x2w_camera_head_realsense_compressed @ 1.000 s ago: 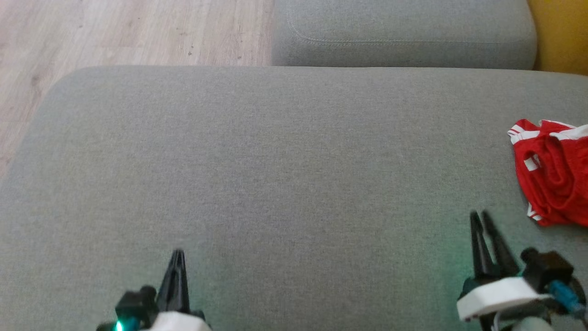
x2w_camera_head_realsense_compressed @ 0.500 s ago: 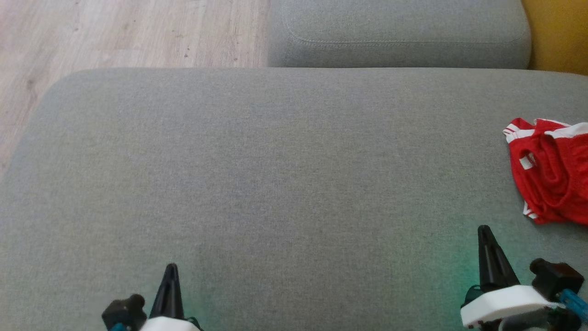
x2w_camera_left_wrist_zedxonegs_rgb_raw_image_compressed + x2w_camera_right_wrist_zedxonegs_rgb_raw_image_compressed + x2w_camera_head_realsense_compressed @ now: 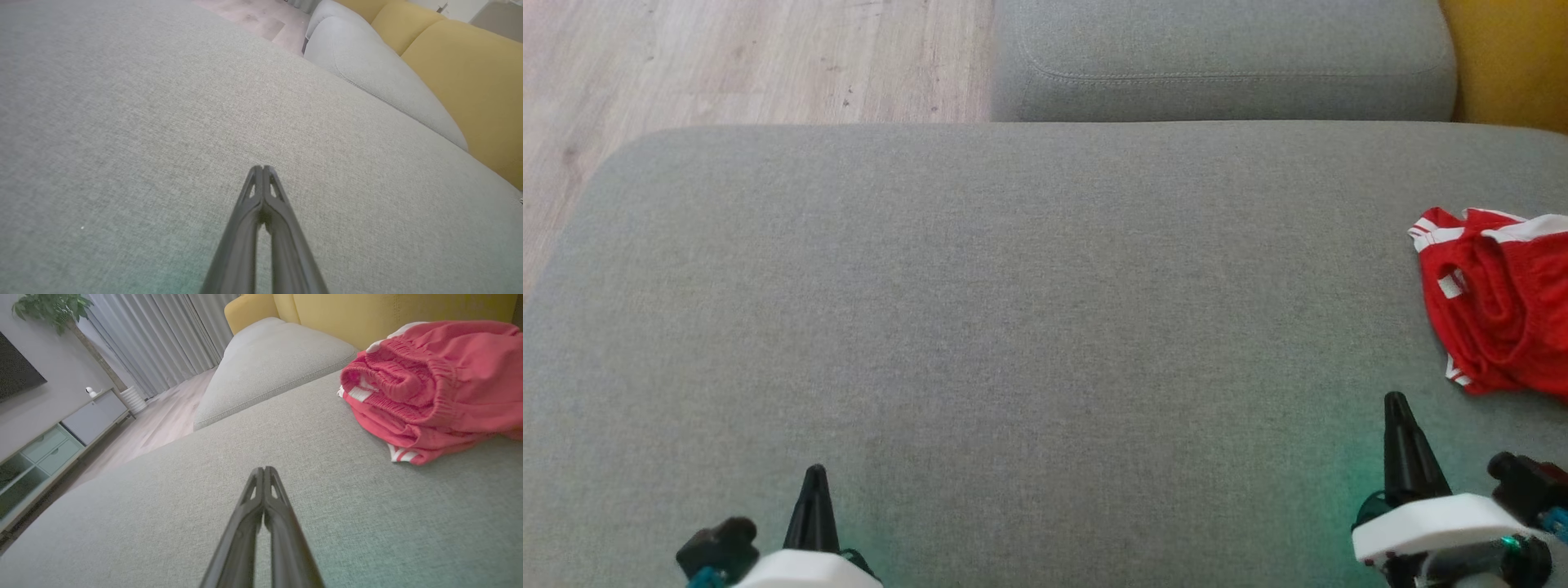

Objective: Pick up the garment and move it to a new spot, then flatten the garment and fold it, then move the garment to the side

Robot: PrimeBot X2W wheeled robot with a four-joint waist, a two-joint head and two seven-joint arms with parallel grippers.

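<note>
- Far right on the grey seat (image 3: 1013, 286), the garment (image 3: 1499, 306) lies folded into a bundle. It is red cloth with white stripes, and the head view's edge cuts part of it off.
- From the right wrist view I see the garment (image 3: 433, 388) as a folded bundle ahead and to the right of the fingers. Its elastic waistband is rolled on top and a white-striped hem sits at the near edge.
- My right gripper (image 3: 1396, 398) sits at the lower right of the head view, near the garment but apart from it.
- Its jaws are closed on nothing, the 2 fingers meeting at the tip (image 3: 263, 468) over bare seat fabric.
- My left gripper (image 3: 814, 474) sits at the lower left, well apart from the garment.
- Its jaws are also closed and empty, the 2 fingers pressed together at the tip (image 3: 262, 167).
- I cannot tell whether the left tip touches the seat.
- A faint green glow falls on the fabric beside the right gripper.
- Beyond the seat lies a 2nd grey cushion (image 3: 1217, 57), with wooden floor (image 3: 727, 57) to its left and a yellow backrest (image 3: 1511, 57) to its right.
- Further back, the right wrist view shows curtains (image 3: 163, 339), a plant (image 3: 49, 308) and a low cabinet (image 3: 61, 433).
</note>
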